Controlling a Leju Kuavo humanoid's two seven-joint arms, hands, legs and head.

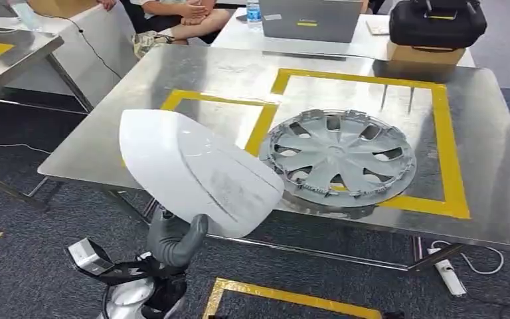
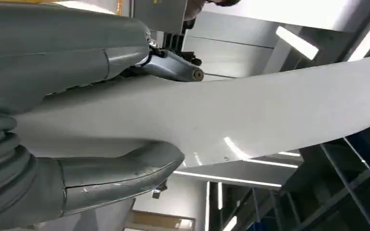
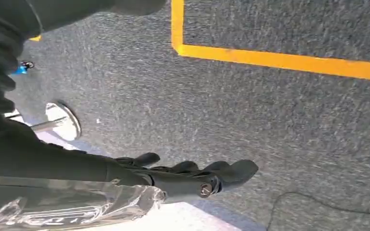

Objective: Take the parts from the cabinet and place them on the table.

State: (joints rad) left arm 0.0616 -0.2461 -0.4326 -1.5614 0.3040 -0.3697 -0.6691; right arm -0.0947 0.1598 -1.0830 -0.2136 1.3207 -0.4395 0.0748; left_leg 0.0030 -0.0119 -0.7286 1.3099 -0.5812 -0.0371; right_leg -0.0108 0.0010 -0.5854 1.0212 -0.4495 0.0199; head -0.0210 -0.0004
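Grey carpet (image 1: 33, 219) marked with yellow tape runs under a shiny metal surface (image 1: 505, 173) that carries two yellow taped squares. From the head view, a silver plastic wheel cover with curved spokes (image 1: 339, 157) lies flat inside the larger square on the right. The robot's left hand (image 1: 172, 238) grips a smooth white teardrop-shaped plastic shell (image 1: 196, 169) by its lower edge, holding it up in the air over the near edge of the surface, in front of the smaller taped square. Behind the surface stand a grey laptop (image 1: 311, 18), a water bottle (image 1: 254, 13) and a black bag (image 1: 437, 22) on a cardboard box (image 1: 425, 53); a seated person (image 1: 186, 13) is at the back.

At the left wrist, the grey thumb (image 2: 120, 175) and a darker finger (image 2: 173, 67) clamp the white shell (image 2: 270, 115) between them, with ceiling lights beyond.

At the right wrist, the right hand (image 3: 192, 175) hangs above the carpet (image 3: 270, 120), its dark fingers (image 3: 236, 171) nearly straight, slightly apart and holding nothing.
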